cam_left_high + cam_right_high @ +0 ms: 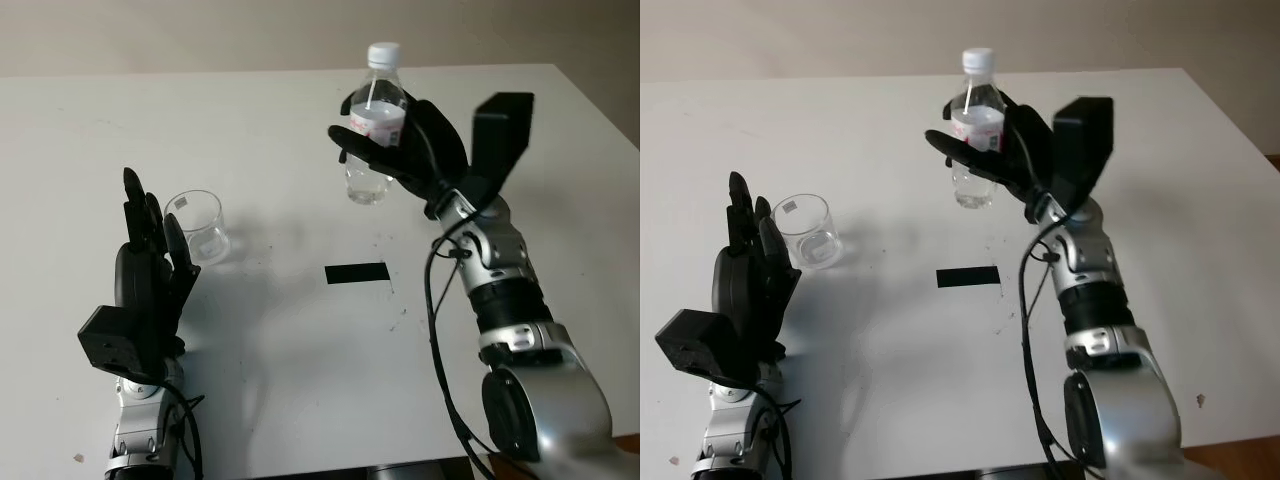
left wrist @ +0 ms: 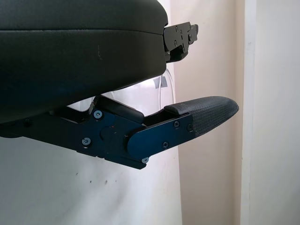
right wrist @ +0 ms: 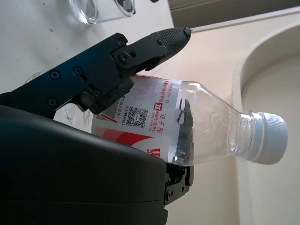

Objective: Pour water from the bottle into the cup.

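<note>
My right hand (image 1: 360,140) is shut on a clear plastic water bottle (image 1: 385,118) with a red and white label and a white cap (image 1: 384,54). The bottle stands upright and appears raised a little off the white table (image 1: 300,400), right of centre toward the back. Black fingers (image 3: 140,47) wrap around its label, and the bottle (image 3: 206,117) has its cap on. A clear glass cup (image 1: 200,226) stands upright at the left. My left hand (image 1: 152,215) is open just left of the cup, fingers pointing away from me. Behind the left thumb (image 2: 206,112), the cup (image 2: 161,84) shows close by.
A black rectangular strip (image 1: 357,273) lies flat on the table between the cup and the right arm. The table's far edge (image 1: 200,72) meets a beige wall. The right forearm and its cable (image 1: 440,330) cross the table's right side.
</note>
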Robot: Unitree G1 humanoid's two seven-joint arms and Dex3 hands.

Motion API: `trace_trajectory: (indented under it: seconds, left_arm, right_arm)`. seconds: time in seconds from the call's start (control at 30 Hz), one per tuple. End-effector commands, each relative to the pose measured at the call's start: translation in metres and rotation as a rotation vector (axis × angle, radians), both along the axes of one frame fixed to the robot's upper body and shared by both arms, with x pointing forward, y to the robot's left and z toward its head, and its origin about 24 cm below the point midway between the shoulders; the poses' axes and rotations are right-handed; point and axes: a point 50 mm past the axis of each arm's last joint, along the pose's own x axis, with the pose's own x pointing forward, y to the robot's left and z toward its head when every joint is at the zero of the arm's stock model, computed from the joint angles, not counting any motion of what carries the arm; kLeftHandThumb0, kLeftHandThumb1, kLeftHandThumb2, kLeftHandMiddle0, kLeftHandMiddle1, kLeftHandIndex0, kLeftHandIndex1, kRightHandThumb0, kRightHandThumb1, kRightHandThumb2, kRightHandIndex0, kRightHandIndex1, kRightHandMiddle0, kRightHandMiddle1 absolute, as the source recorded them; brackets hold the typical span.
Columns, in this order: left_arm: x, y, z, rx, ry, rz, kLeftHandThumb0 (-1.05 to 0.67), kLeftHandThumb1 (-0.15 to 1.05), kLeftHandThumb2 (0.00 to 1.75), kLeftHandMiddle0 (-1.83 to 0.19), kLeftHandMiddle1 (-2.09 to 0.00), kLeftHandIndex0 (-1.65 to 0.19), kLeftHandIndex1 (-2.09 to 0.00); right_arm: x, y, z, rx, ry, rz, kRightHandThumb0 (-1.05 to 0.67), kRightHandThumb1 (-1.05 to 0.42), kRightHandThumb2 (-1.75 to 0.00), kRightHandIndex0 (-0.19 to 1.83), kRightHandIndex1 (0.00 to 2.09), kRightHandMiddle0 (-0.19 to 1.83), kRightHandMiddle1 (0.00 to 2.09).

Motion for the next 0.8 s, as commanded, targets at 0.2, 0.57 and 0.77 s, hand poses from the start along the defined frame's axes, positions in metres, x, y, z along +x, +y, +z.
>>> trace_trajectory:
  seconds: [0.2, 0.57, 0.77]
  left_arm:
    - [-0.006, 0.004, -0.004, -0.002, 0.02, 0.003, -0.77, 1.05, 0.71, 0.19, -0.16, 0.19, 0.0]
    - [-0.007, 0.004, 0.0, 0.006, 0.02, 0.003, -0.78, 1.05, 0.7, 0.19, -0.2, 0.16, 0.0]
    - [-0.006, 0.005, 0.001, 0.017, 0.017, 0.012, -0.79, 1.05, 0.72, 0.19, -0.24, 0.14, 0.0]
  right_arm:
    - [-0.015, 0.001, -0.006, 0.032, 0.002, 0.025, -0.2, -1.05, -0.34, 1.19, 2.09, 0.71, 2.09]
    - [-0.033, 0.01, -0.036, -0.012, 0.02, 0.024, -0.21, -1.05, -0.33, 1.13, 2.09, 0.71, 2.09]
    - [-0.042, 0.011, -0.043, -0.006, 0.006, -0.006, -0.21, -1.05, -0.35, 0.94, 2.09, 0.09, 2.09]
